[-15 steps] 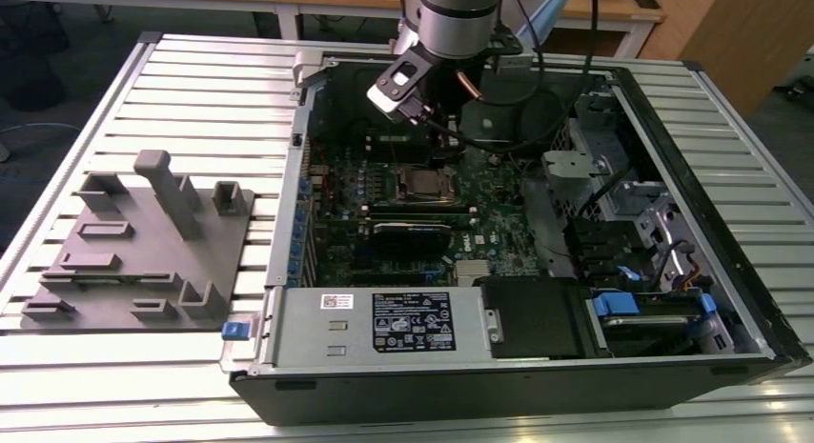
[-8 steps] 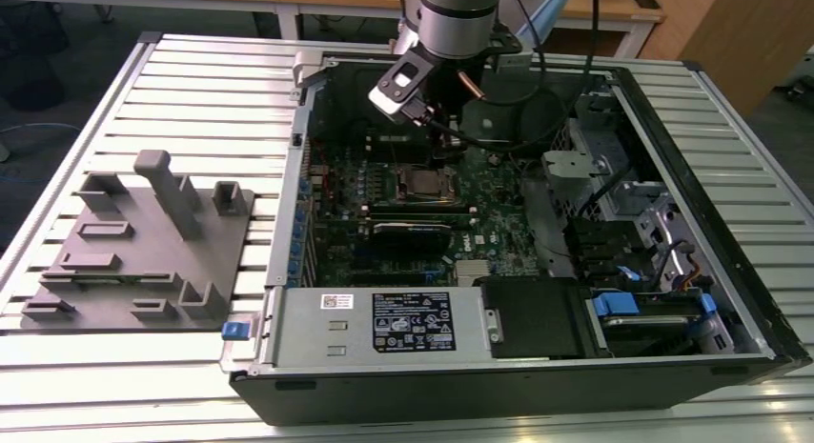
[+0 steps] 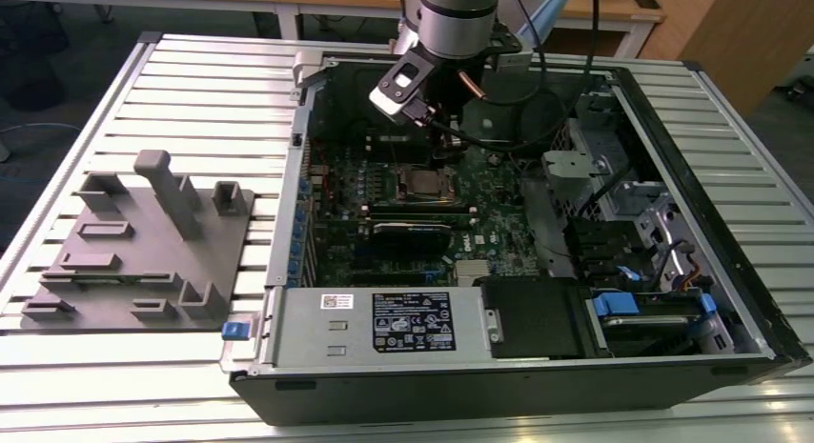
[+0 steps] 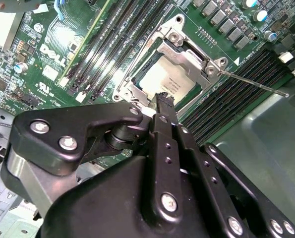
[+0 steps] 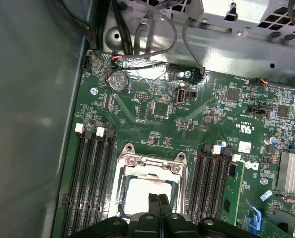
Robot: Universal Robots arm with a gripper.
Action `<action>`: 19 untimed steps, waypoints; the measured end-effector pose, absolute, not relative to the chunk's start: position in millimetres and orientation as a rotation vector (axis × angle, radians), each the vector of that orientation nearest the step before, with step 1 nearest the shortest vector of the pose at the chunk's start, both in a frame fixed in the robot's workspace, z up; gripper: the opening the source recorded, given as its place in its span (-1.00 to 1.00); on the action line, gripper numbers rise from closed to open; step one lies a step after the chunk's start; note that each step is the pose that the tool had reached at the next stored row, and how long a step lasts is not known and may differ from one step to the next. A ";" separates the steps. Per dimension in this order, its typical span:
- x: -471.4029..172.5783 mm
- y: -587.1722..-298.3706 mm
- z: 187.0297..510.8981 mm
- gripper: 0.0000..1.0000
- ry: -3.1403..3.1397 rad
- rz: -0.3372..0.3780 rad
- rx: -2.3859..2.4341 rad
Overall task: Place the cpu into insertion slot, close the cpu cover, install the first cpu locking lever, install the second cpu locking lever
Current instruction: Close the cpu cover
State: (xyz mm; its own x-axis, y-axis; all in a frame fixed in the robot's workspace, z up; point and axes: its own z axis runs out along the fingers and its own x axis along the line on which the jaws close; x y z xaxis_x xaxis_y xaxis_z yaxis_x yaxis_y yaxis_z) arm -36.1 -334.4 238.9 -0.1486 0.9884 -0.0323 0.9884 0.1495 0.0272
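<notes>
The cpu (image 5: 145, 192) lies in the insertion slot (image 3: 425, 183) on the green board, its silver-grey top showing in both wrist views. The silver cpu cover (image 5: 152, 166) lies down around the cpu (image 4: 171, 82), framing it. A thin locking lever (image 4: 251, 83) sticks out from one corner of the cpu cover (image 4: 189, 55), raised off the board. My gripper (image 5: 157, 198) hovers just above the edge of the socket, its two black fingers pressed together with nothing between them. The gripper tip (image 4: 164, 97) hangs over the near rim of the frame. In the exterior view the gripper (image 3: 437, 130) hangs inside the open case.
Black memory slots (image 5: 90, 183) flank the socket on both sides. A finned heat sink (image 5: 292, 171) and a coin battery (image 5: 119, 82) sit on the board. A labelled grey box (image 3: 381, 321) fills the case front. A grey fixture (image 3: 140, 243) stands on the slatted table at the exterior view's left.
</notes>
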 end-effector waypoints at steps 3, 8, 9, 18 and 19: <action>-36.1 -334.4 238.9 -0.80 2.350 -0.001 2.021; -36.1 -334.4 238.9 -0.80 2.350 -0.001 2.020; -36.1 -334.4 238.9 -0.80 2.351 -0.001 2.020; -36.1 -334.4 238.9 -0.80 2.363 0.000 2.006; -36.1 -334.4 238.9 -0.80 2.363 0.000 2.006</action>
State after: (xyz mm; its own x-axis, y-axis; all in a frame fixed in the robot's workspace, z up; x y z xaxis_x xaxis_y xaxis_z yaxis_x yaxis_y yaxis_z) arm -36.1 -334.4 238.9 -0.1620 0.9863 -0.0323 0.9863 0.1629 0.0272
